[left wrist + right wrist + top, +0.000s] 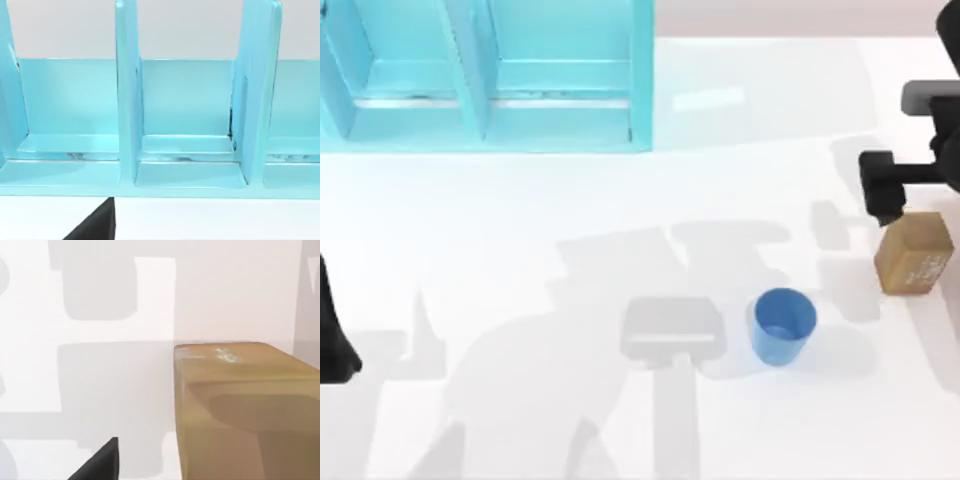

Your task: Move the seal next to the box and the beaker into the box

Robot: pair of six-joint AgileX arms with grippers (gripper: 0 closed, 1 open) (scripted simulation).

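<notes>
The seal [915, 253] is found just beside the right tool [886, 190], whose finger spread cannot be told, with the left arm parked far off.

Both AgileX arms are matte black, the right gripper [886, 192] blocky.

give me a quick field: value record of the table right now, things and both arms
box: light blue divided box, top view's upper left
beaker: blue beaker, upright on the table, right of centre, outside the box
seal: tan seal, near the table's right edge, apart from the beaker
right claw: right claw close to the seal's far side, not gripping it
left arm: parked at the left edge
</notes>
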